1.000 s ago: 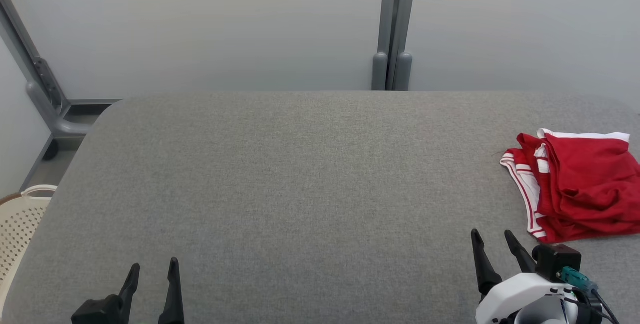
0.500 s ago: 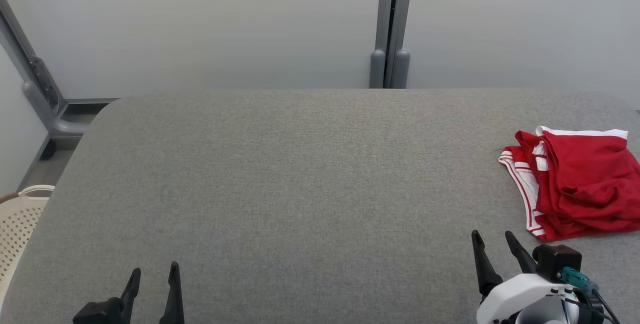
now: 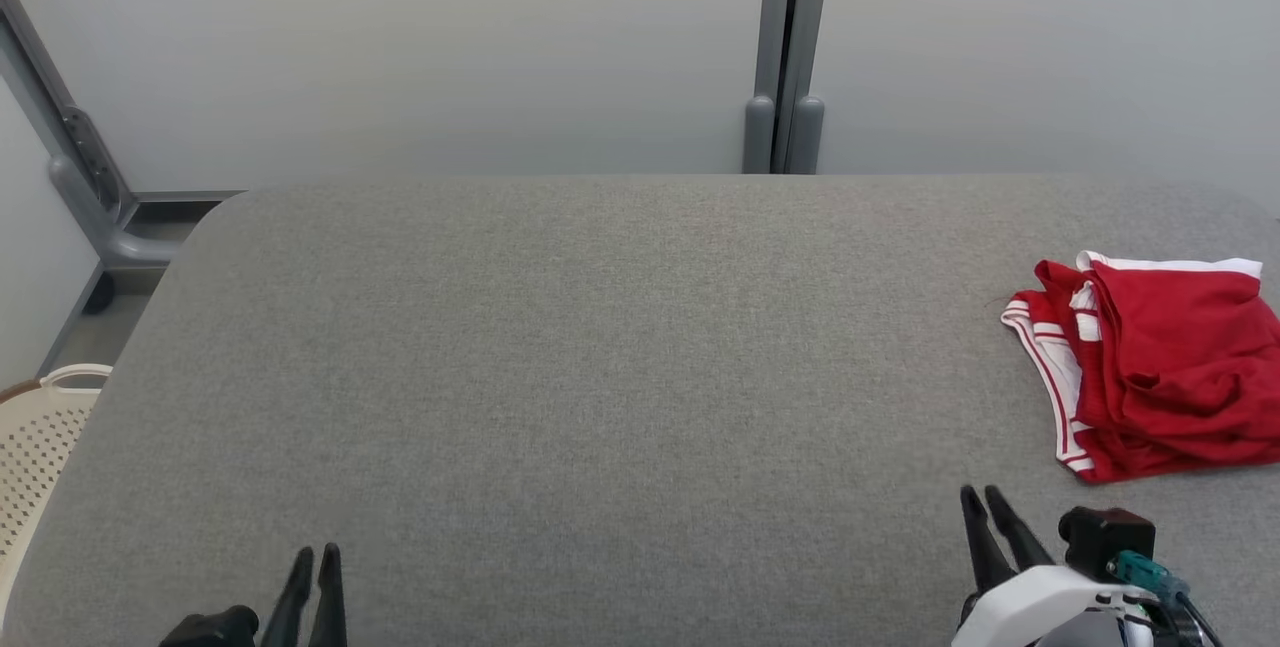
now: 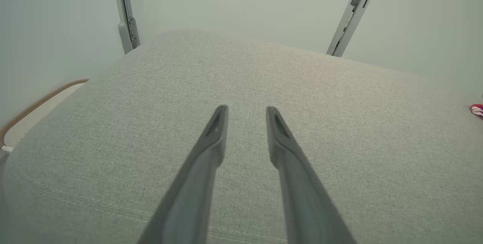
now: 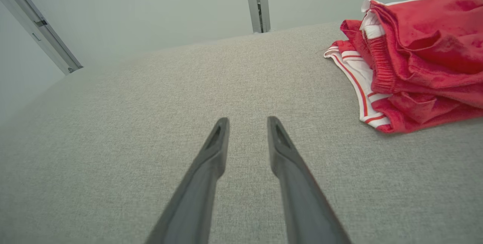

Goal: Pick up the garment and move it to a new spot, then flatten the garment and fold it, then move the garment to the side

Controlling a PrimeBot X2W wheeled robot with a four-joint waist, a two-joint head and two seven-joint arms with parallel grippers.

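Note:
The garment [image 3: 1170,367] is a folded red piece with white trim and striped edges, lying at the right edge of the grey padded table [image 3: 600,347]. My right gripper [image 3: 985,497] hovers near the table's front edge, just left of and nearer than the garment, apart from it. Its fingers stand a little apart with nothing between them. In the right wrist view the garment [image 5: 415,48] lies up and to the right of the right gripper [image 5: 248,123]. My left gripper [image 3: 315,555] is at the front left, far from the garment, narrowly open and empty [image 4: 247,114]. A red sliver of the garment [image 4: 477,109] shows at the left wrist view's right edge.
A cream perforated basket [image 3: 40,447] stands on the floor off the table's left edge. A grey post [image 3: 785,47] rises against the pale wall behind the table, and a slanted grey frame [image 3: 70,157] stands at the back left. The table's rounded edge [image 4: 75,198] is close under the left gripper.
Both grippers' fingers have drawn much closer together and sit lower in the head view. The garment has not moved; the camera shifted slightly.

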